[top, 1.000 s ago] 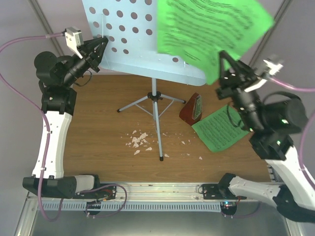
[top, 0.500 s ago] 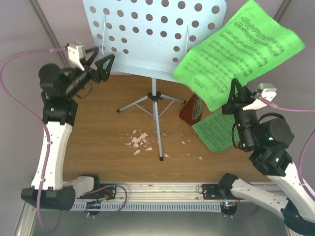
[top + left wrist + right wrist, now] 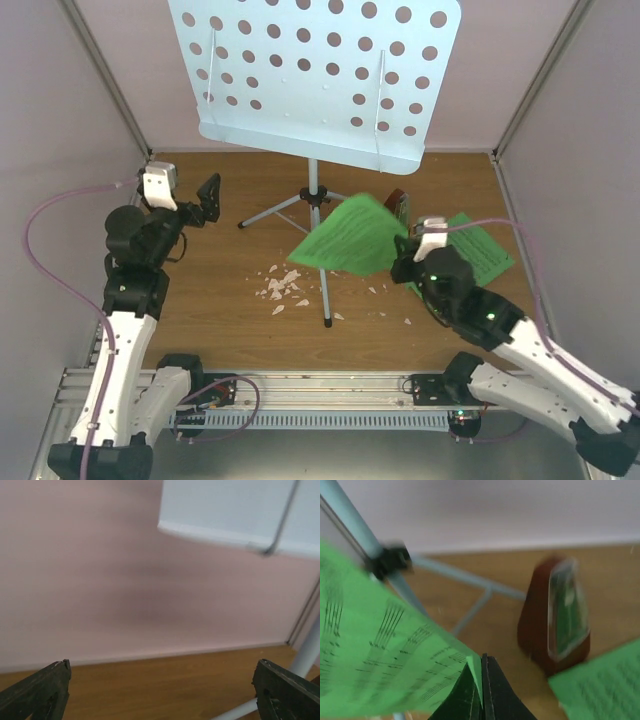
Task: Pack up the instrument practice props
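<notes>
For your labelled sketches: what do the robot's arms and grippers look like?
The left arm and right arm have white links and black joints. A purple cable trails from each wrist, beside a white camera block. The left gripper and right gripper have black tapering fingers. Green lights dot the right arm.

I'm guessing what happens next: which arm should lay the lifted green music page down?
Right, probably. The right gripper is shut on the green sheet, right beside the other sheet. The left gripper is open, empty and far away.
</notes>
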`<state>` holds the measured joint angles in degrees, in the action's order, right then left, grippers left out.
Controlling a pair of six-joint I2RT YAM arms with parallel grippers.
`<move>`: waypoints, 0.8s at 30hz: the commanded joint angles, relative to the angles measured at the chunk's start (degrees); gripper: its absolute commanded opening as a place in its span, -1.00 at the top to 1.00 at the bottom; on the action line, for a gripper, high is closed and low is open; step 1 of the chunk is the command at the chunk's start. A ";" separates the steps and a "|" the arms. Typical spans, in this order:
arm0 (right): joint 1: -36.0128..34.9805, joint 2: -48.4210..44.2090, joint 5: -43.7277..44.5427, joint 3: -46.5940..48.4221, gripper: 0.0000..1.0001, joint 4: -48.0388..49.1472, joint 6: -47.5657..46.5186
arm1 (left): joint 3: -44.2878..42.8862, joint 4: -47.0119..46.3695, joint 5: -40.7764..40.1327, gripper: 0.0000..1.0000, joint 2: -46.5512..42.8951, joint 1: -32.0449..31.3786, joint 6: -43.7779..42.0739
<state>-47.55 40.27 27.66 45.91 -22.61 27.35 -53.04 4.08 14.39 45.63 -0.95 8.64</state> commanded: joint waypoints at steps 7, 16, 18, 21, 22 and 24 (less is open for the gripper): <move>22.17 9.33 -23.97 -11.86 0.99 -0.45 7.81 | 5.88 -2.47 -7.00 -0.98 -1.59 0.34 -5.29; 43.64 5.98 -33.27 -13.67 0.99 -1.97 11.87 | 7.08 -2.04 -7.18 -0.98 -2.07 0.32 -5.96; 46.40 4.94 -33.53 -14.75 0.99 -2.17 15.17 | 7.03 -2.00 -7.08 -0.98 -1.97 0.34 -5.92; 51.78 4.37 -34.50 -16.65 0.99 -2.00 20.32 | 7.07 -1.87 -6.86 -0.98 -1.90 0.34 -5.97; 53.31 4.56 -35.45 -17.54 0.99 -1.47 22.05 | 7.07 -1.84 -6.90 -0.98 -1.94 0.34 -6.07; 56.23 5.20 -38.05 -19.47 0.99 -0.40 25.63 | 7.07 -1.78 -6.99 -0.98 -1.97 0.29 -6.03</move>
<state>4.08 44.99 -5.34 29.82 -23.46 44.12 -46.59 4.16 7.99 44.10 -0.95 3.38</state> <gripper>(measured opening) 0.017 0.990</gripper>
